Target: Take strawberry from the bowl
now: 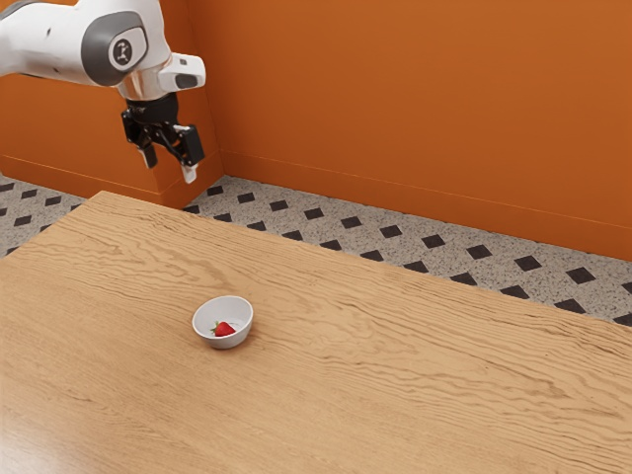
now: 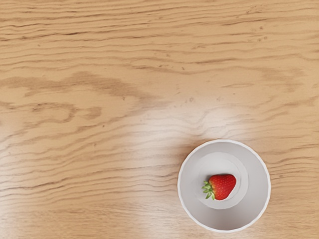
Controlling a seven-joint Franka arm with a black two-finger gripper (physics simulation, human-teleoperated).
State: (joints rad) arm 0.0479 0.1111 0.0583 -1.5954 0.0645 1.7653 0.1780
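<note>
- We see a round white bowl [image 2: 259, 184] upright on the surface [image 2: 89, 149].
- We see a red, green-leaved strawberry [image 2: 222, 186] on its side inside the bowl.

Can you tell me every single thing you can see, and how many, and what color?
strawberry: 1, red with green leaves, inside the bowl
bowl: 1, white, on the table
table: 1, light brown with wood grain, under the bowl
floor: 1, speckled gray with dark diamonds, beyond the table
wall: 1, orange, behind the floor
arm: 1, white and gray, exterior view's upper left
gripper: 1, black, open, at the arm's end
</note>
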